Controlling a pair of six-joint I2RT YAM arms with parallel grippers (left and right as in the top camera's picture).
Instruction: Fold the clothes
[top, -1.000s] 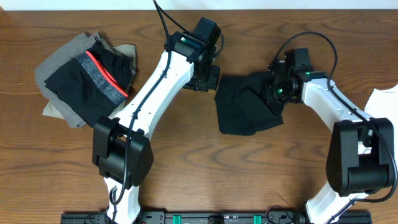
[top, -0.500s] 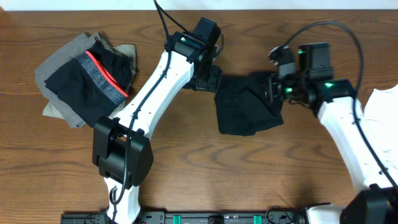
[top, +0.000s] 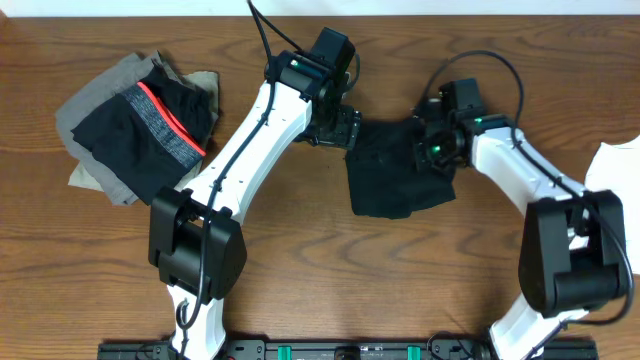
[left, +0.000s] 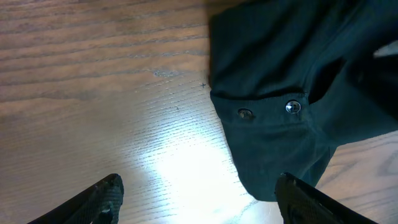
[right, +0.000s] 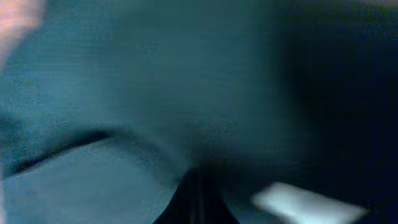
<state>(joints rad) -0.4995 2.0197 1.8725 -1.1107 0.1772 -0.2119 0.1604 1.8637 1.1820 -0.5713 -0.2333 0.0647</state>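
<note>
Two pincers work one black garment, which lies bunched and partly doubled over near the middle of the desk, a little toward its far edge. The step in hand looks like a fold of this piece, midway: its outline is uneven and the lower edge skewed, so I judge it not yet finished.

At the garment's upper left corner, the left pincer stands wide open with nothing between its fingers. Its wrist view shows bare wood beneath it and a hem with two small metal snaps just beyond.

At the garment's upper right part, the right pincer is clenched. Dark cloth fills its wrist view, blurred, so it appears to pinch a fold of the garment.

Next, the free left pincer probably needs a fresh hold on the near hem or corner, so both sides can be drawn across evenly.

A pile of folded clothes sits toward the far left corner, well apart. A white piece shows at the right edge.
</note>
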